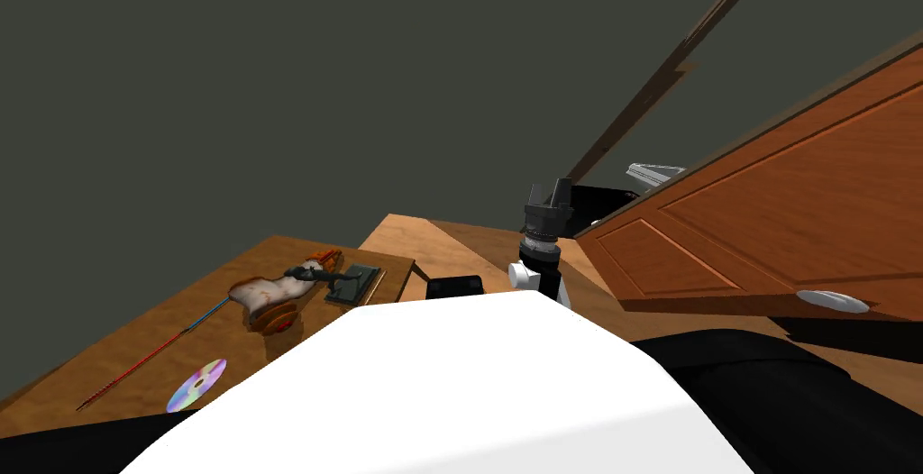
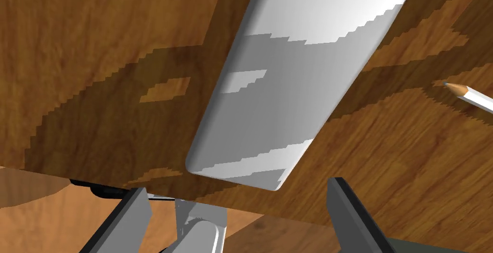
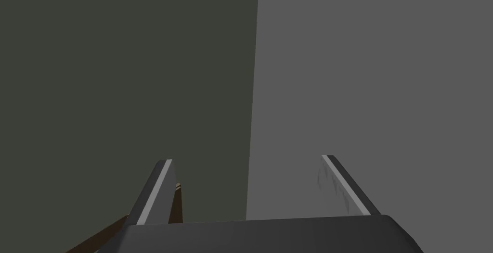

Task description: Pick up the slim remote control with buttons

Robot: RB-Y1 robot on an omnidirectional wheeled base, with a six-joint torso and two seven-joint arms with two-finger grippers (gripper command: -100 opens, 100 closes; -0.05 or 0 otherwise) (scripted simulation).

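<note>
Two grippers: both spread open, neither holding anything.
Left gripper (image 2: 237,185): low over a wooden worktop (image 2: 96,48), with one finger on each side of the remote's near end and clear of it.
Remote (image 2: 289,82): slim and plain white, lying flat on the worktop. It runs from lower centre to the upper right of the left wrist frame and is partly in shadow. Buttons cannot be made out.
Pencil (image 2: 469,94): white, at the right edge of that frame, apart from the remote.
Right gripper (image 1: 550,191): centre of the head frame, pointing upward.
Disc (image 1: 196,386): lower left of the head frame, near a thin red and blue stick (image 1: 144,360).
Door (image 1: 775,216): brown and panelled, right of the head frame, with a white handle (image 1: 831,301).
</note>
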